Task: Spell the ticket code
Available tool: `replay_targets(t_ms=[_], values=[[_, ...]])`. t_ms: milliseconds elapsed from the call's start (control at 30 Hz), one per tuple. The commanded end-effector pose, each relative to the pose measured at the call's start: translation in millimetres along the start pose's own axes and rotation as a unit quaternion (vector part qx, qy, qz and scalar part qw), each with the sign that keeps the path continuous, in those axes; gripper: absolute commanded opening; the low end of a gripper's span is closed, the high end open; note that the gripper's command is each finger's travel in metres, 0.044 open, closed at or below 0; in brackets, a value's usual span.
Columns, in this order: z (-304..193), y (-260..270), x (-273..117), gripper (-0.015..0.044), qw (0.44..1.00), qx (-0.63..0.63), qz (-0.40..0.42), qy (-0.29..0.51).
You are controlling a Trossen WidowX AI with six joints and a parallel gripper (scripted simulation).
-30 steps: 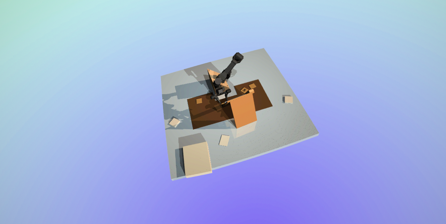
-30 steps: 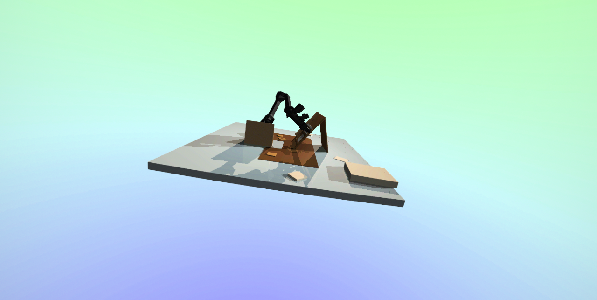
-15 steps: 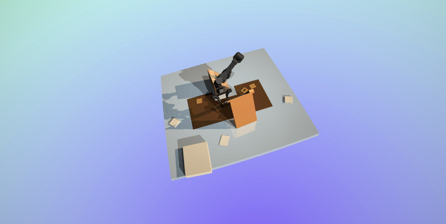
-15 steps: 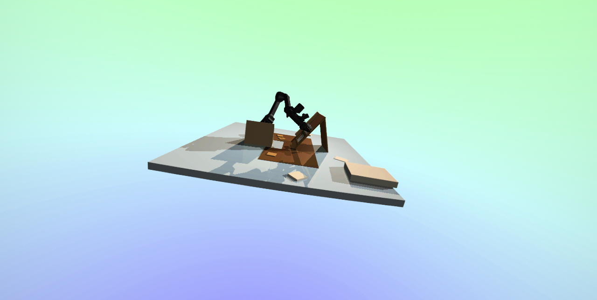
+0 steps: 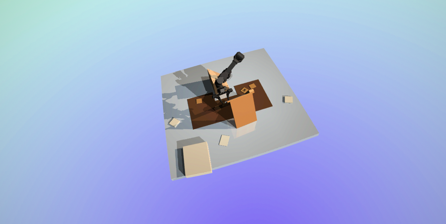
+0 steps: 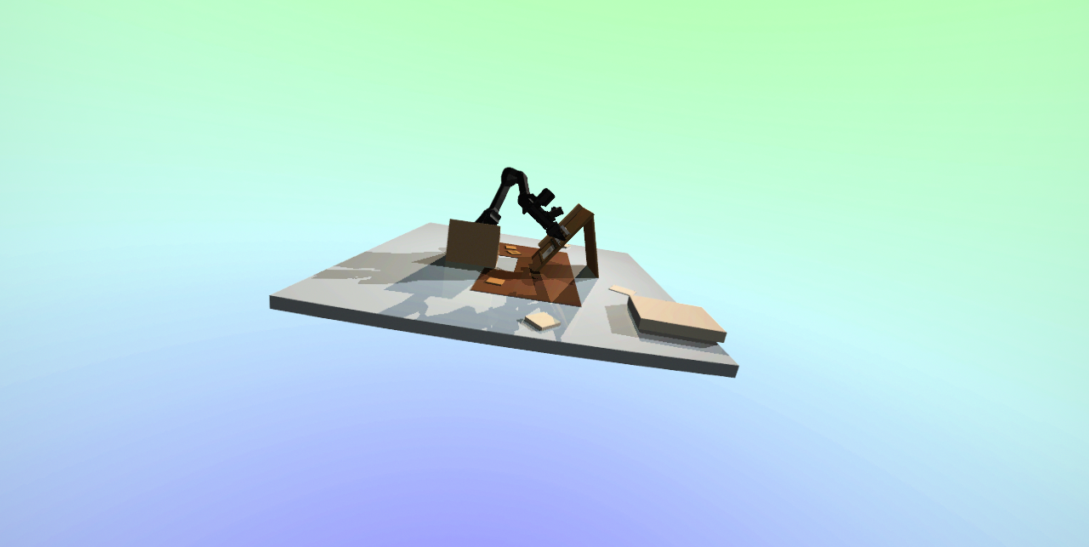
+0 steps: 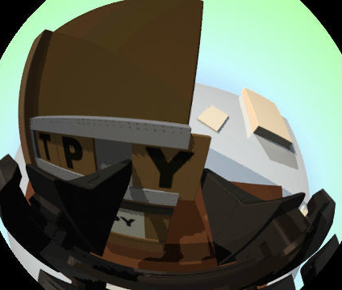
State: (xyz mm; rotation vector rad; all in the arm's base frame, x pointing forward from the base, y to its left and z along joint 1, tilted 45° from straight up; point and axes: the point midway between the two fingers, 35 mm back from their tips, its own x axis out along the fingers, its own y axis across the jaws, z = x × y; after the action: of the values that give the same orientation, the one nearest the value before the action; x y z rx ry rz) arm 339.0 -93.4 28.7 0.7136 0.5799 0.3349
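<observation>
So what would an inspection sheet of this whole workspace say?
Surface: grey counter, brown mat.
Job's things: on the rail, T tile and P tile side by side, then a gap, then Y tile, partly in. Ticket partly hidden, "PY" readable. Loose tiles on the mat.
Clutter: big beige box near one corner; three small pale blocks spread about.
Grippers: one end effector, closed on the Y tile.
Cables: nothing seen.
Surroundings: plain coloured backdrop; otherwise nothing seen.
</observation>
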Motion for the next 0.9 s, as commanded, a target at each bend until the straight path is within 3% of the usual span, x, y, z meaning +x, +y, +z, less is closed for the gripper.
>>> replay_targets(t_ms=[0,867], values=[[1,2,0,0.0,1.0,-0.001,-0.002,-0.002],[0,14,0,0.0,1.0,-0.001,-0.002,-0.002]])
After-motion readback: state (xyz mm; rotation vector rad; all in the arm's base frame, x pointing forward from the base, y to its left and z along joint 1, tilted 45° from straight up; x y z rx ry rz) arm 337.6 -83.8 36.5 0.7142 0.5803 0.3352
